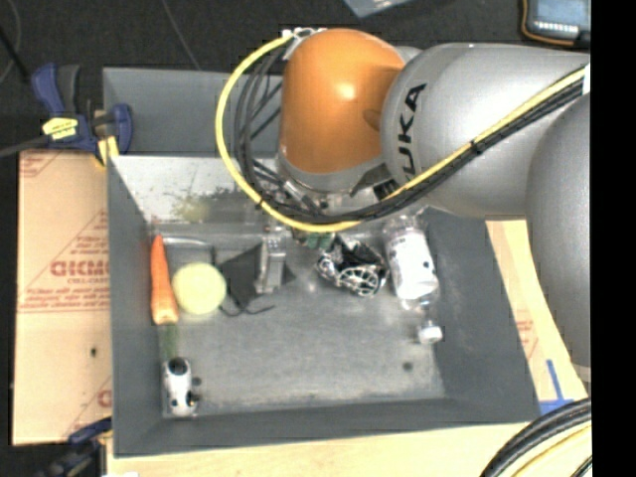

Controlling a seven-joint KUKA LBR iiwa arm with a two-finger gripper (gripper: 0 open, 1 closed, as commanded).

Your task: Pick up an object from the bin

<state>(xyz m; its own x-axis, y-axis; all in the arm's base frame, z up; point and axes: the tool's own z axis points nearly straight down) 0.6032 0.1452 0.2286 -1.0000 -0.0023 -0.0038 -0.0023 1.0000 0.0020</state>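
A flat black piece (pixel 237 274) lies in the left half of the bin (pixel 328 366), about midway between its back wall and its front wall, with one corner raised and a thin dark edge trailing off toward the front. The claw (pixel 269 271) stands just at this piece's right edge, pointing straight down and close to the bin floor; I cannot tell whether it touches the piece, and I cannot tell whether the claw is open or closed. Nothing shows as gripped. Just left of the black piece, touching or nearly touching it, sits a pale yellow-green ball (pixel 199 289). Against the ball's left side lies an orange carrot (pixel 161 284), set lengthwise from back to front, thin end to the back, with a dark stalk running on from its thick end toward the front. Farther to the front, in the front left corner, stands a small white and black thing (pixel 178 384) whose kind I cannot make out. Right of the claw, apart from it, lies a black and white tangle (pixel 350 267) of loops, and just beside that, to the right, a clear bottle (pixel 411 266) on its side, with a small white bit (pixel 429 334) a little in front of it. The middle and front right of the floor are bare grey metal. Above the claw hangs the wrist's orange cover (pixel 333 97), ringed by a yellow cable (pixel 231 117), and the silver arm (pixel 497 137) reaches off to the right.
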